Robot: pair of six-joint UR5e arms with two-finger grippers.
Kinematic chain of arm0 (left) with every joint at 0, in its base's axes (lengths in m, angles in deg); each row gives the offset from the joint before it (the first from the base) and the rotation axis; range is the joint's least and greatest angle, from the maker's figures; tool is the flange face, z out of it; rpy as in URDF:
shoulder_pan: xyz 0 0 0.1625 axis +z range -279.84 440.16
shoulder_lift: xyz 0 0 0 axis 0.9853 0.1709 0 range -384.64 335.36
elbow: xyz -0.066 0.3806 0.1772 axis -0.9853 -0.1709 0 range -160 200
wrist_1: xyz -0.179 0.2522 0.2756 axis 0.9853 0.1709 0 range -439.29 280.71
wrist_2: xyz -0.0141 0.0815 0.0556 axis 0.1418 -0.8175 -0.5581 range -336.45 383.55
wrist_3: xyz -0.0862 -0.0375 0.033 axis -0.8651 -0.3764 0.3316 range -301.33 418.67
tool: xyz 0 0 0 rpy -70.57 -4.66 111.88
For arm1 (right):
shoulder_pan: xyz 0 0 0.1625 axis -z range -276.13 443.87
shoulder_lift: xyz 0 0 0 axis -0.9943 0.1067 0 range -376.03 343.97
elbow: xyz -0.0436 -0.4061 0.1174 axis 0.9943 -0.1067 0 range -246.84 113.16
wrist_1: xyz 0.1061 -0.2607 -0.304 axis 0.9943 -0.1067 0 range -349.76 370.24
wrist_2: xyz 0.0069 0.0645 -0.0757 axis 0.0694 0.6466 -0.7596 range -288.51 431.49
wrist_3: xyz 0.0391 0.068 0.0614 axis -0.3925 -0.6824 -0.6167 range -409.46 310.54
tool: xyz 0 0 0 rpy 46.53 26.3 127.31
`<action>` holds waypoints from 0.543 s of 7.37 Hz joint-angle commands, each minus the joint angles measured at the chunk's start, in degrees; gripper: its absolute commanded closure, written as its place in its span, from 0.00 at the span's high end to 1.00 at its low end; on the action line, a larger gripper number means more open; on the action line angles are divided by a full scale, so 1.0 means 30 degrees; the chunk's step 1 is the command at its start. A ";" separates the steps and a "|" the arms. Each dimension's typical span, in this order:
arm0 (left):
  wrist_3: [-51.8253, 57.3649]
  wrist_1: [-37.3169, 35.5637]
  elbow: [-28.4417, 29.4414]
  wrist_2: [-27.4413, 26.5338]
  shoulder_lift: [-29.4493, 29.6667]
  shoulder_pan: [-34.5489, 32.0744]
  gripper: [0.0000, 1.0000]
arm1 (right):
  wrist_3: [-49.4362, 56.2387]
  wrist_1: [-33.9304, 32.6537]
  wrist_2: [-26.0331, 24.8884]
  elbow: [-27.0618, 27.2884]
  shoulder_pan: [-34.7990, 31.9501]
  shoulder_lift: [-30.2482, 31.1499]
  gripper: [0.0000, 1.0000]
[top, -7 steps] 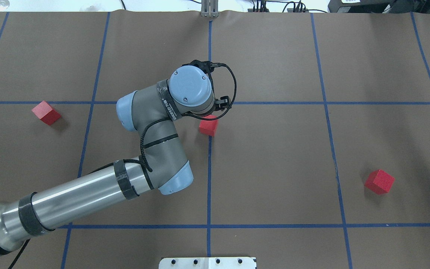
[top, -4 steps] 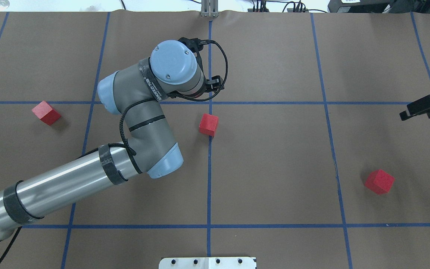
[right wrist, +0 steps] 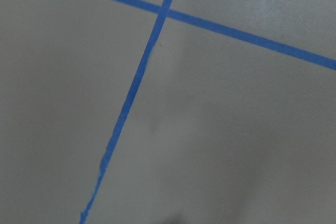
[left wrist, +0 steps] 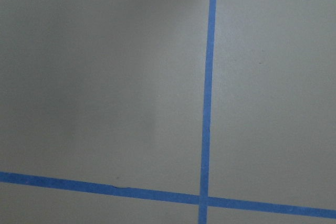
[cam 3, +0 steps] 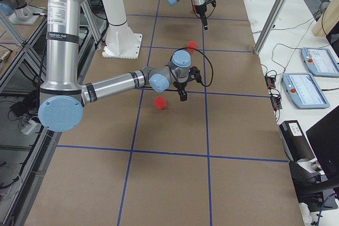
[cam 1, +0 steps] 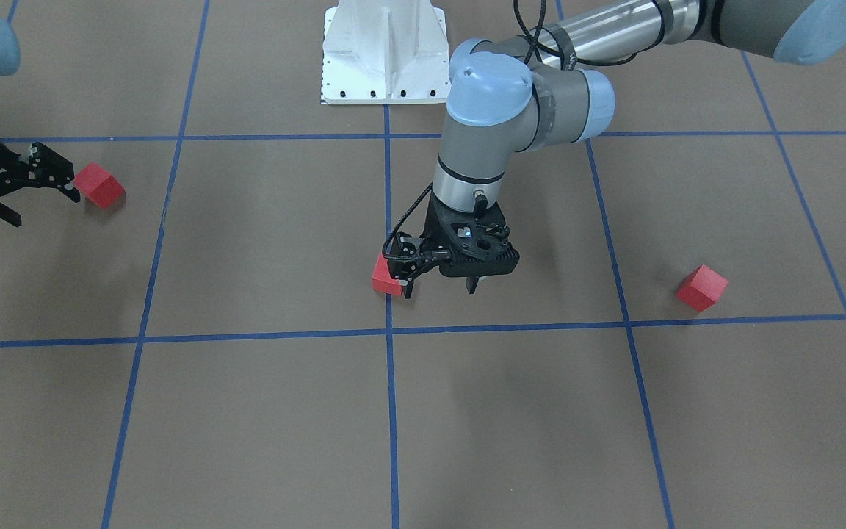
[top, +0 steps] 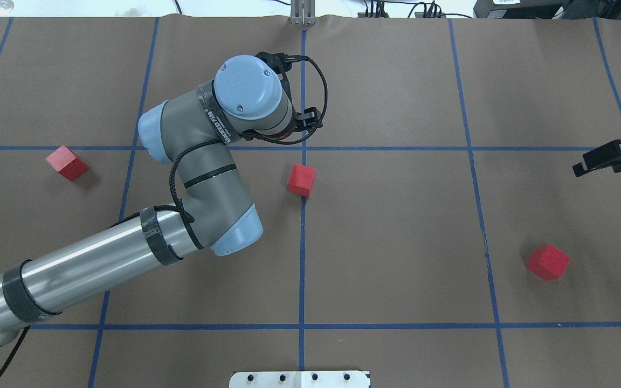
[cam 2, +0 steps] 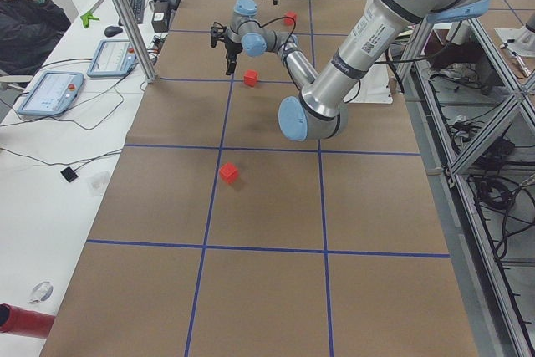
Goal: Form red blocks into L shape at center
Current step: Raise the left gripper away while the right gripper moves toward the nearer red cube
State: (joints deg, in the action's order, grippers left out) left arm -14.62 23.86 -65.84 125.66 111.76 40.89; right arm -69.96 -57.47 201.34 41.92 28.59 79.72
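The 3 red blocks are small matte red cubes with sharp edges, alike in size. All lie apart on the brown floor (top: 397, 242), which thin blue tape lines (top: 397, 148) mark into large squares. The middle block (top: 301, 179) sits on the middle lengthwise line, slightly turned. It is just on the robot's side of the center (top: 304, 149), where the middle lines cross. The left block (top: 66, 162) lies well off to the robot's left, just on the robot's side of the same cross line. The right block (top: 547, 262) lies well off to the right, nearer the robot, inside a square. No 2 blocks touch.

The left arm (top: 100, 269), a silver tube with grey joints and pale blue caps, reaches in from the left, its wrist turned down at a slight tilt. The black left gripper (cam 1: 439, 288) points at the floor, raised above it about over the center. It is beside the middle block on the side away from the robot and clear of it. Its 2 fingers stand apart with nothing between them. Its wrist camera sees only floor and a tape crossing.

The black right gripper (cam 1: 40, 200) hangs above the floor near the right block, on the side away from the robot. Its fingers are splayed wide and empty.
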 commanded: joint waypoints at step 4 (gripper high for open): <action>0.0053 0.0041 -0.0682 0.0036 -0.0847 -0.0035 1.00 | 0.1150 0.0040 -0.1299 0.0106 0.3074 0.0249 0.99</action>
State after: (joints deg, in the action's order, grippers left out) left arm -14.39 23.97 -67.36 125.77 109.72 40.71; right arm -66.59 -57.35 198.23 42.27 36.35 80.40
